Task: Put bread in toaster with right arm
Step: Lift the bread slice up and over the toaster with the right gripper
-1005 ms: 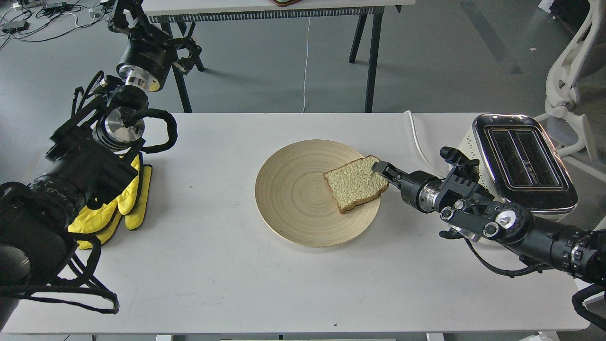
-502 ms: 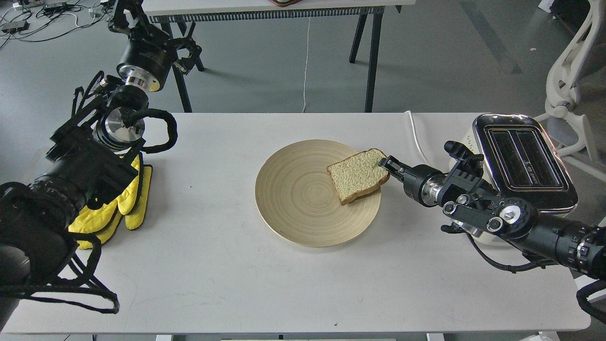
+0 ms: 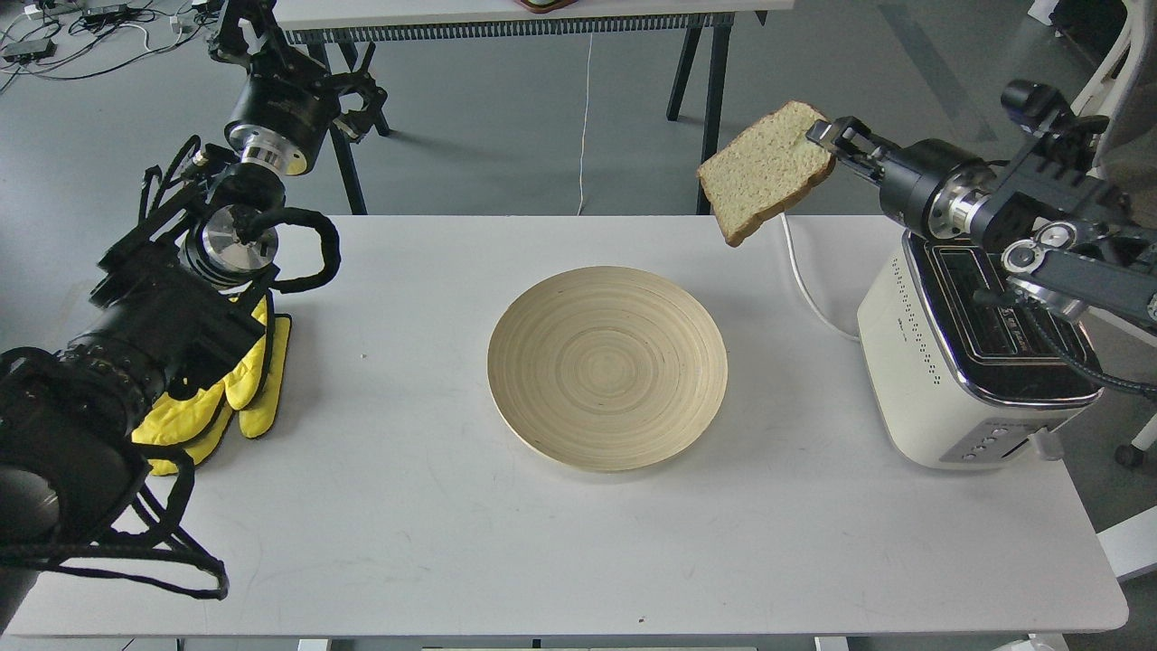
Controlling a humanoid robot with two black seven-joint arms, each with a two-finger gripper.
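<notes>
My right gripper (image 3: 824, 136) is shut on the bread (image 3: 764, 170), a pale slice with a brown crust, held by its right edge high in the air. The slice hangs tilted above the table's far edge, left of the toaster. The cream-white toaster (image 3: 958, 362) with a chrome top and two slots stands at the table's right, its white cord (image 3: 804, 289) running to the back. My right arm passes above the toaster's far end. My left gripper (image 3: 237, 27) is raised at the far left, dark and small; its fingers cannot be told apart.
A round wooden plate (image 3: 607, 366) lies bare in the middle of the white table (image 3: 452, 524). A yellow mitt (image 3: 230, 389) lies at the left under my left arm. Another table's legs (image 3: 714, 108) stand behind. A white chair (image 3: 1085, 154) is at the right.
My right gripper has lifted the bread off the plate and carried it up and to the right, well above the table. The plate is now bare. The left arm has not moved.
</notes>
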